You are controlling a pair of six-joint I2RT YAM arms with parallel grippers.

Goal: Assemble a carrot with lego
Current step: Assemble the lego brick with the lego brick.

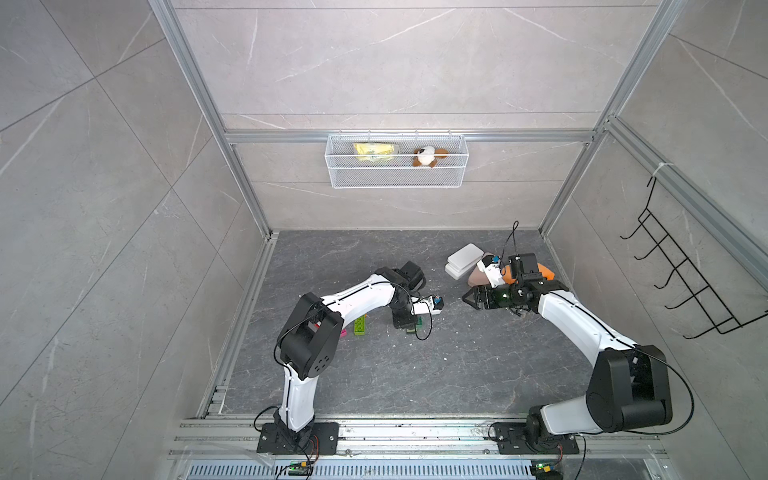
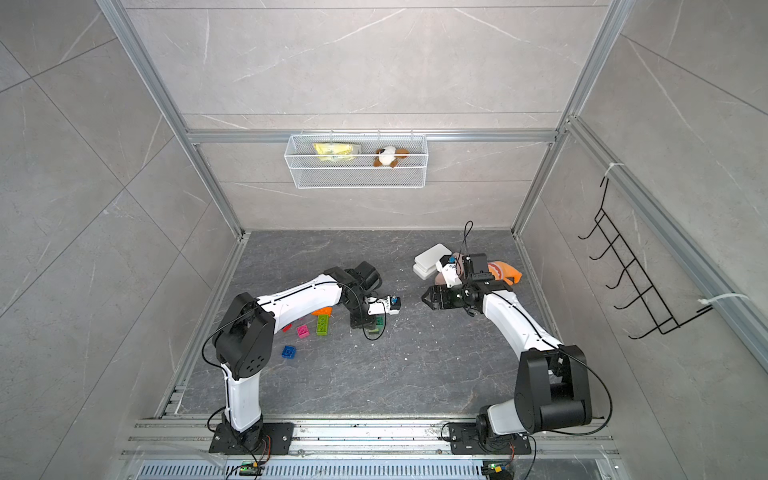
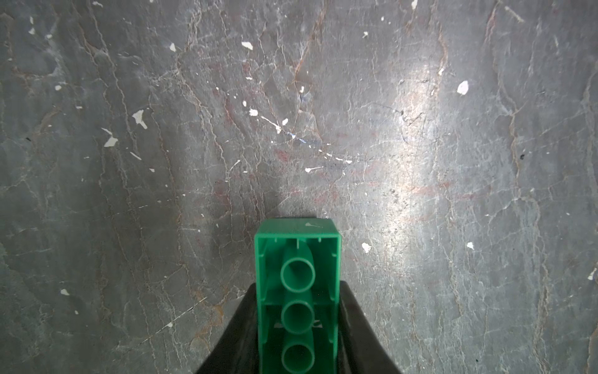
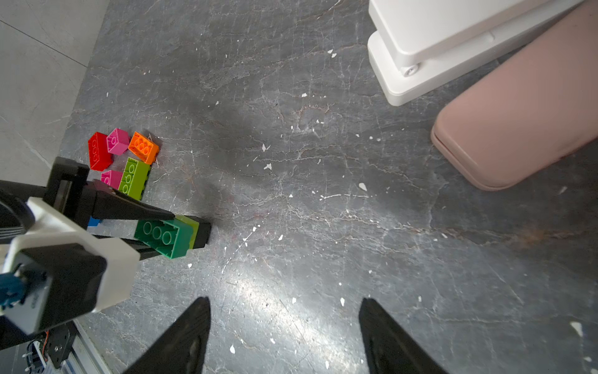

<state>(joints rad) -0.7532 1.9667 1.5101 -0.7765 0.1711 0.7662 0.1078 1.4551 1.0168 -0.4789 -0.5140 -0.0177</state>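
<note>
Scuffed dark slate counter (image 4: 323, 136) carries everything: the left claw (image 3: 299, 288) is clamped tight on the carrot (image 4: 176, 236), so far a green, lime and black stack held low near the loose lego (image 4: 136, 176). The right claw (image 4: 284, 301) hangs empty with its jaws apart, well away from the bricks. The stack should be kept steady and level so the next brick presses on squarely.

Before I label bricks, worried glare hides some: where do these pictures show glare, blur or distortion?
Right wrist view: glare on the floor near the right fingers, left arm's camera housing blurred close up. Left wrist view: glare streak past the green brick. Both top views: even light, wide-angle splay of frame posts.
</note>
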